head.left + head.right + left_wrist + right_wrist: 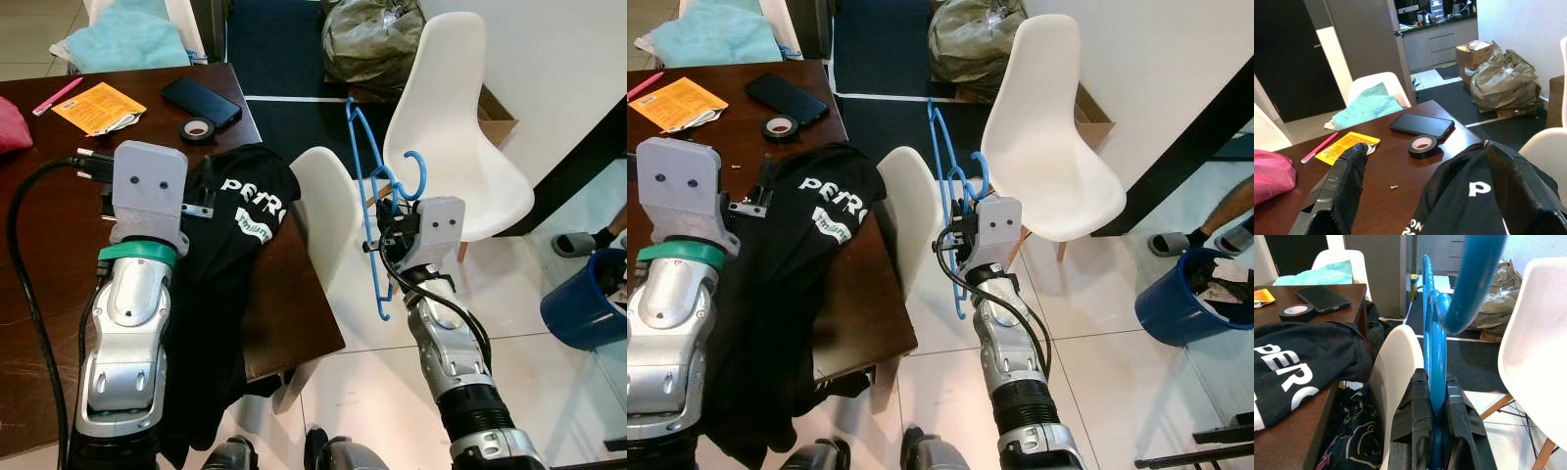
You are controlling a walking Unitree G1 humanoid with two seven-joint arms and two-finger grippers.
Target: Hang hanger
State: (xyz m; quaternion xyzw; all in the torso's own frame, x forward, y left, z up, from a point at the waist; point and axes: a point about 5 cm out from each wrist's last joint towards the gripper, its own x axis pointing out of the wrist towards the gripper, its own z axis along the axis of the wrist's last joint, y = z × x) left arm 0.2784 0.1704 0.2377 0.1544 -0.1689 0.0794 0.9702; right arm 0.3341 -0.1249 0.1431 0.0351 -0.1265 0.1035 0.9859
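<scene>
A blue plastic hanger (379, 286) stands upright in the air between the two white chairs, hook (417, 172) on top. My right gripper (1434, 387) is shut on its frame just under the hook. A black T-shirt (235, 245) with white lettering lies over the dark wooden table's (49, 225) right edge and hangs down its front. My left gripper (1425, 147) hovers over the shirt, open, with one finger (1337, 196) above bare table and the other above the shirt.
A white chair (328, 211) is tucked against the table, and a second white chair (456, 108) stands behind the hanger. A phone (201, 101), tape roll (198, 128), orange leaflet (98, 106) and pink pen (57, 95) lie on the table. A blue bucket (586, 305) and a person's sandalled foot (576, 242) are at right.
</scene>
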